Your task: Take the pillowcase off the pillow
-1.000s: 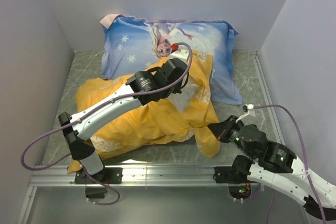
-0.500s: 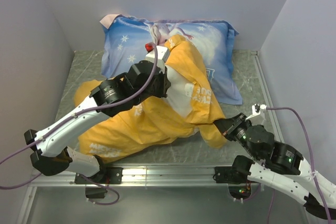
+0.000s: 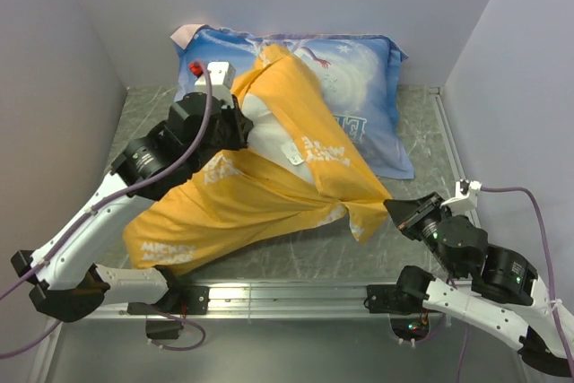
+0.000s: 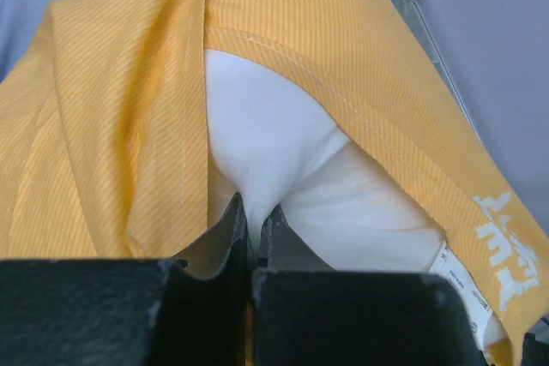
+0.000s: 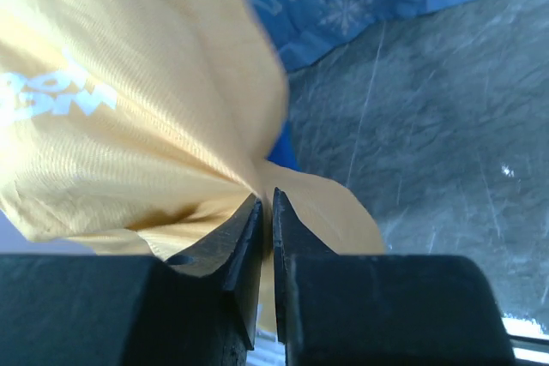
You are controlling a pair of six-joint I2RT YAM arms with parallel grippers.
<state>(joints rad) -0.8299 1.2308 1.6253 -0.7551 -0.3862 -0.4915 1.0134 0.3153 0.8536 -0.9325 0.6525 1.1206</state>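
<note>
The yellow-orange pillowcase (image 3: 269, 195) with white lettering is stretched across the table between both grippers. The white pillow (image 3: 273, 136) bulges out of its open end, its small tag (image 3: 291, 153) showing. My left gripper (image 3: 240, 127) is shut on a pinch of the white pillow (image 4: 274, 152), held raised at the back left; the case's hem (image 4: 283, 49) runs round it. My right gripper (image 3: 392, 213) is shut on the pillowcase's corner (image 5: 171, 126) near the front right, a small blue bit (image 5: 283, 147) beside the fingertips.
A blue Elsa-printed pillow (image 3: 359, 78) lies at the back against the wall, partly under the lifted case. Grey walls close in left, back and right. The marbled table surface (image 3: 421, 132) shows at the right, and a metal rail (image 3: 287, 293) runs along the near edge.
My left gripper has lifted and swung back-left with the pillow, pulling white pillow out of the case. My right gripper has drawn the case's corner to the right, stretching the fabric.
</note>
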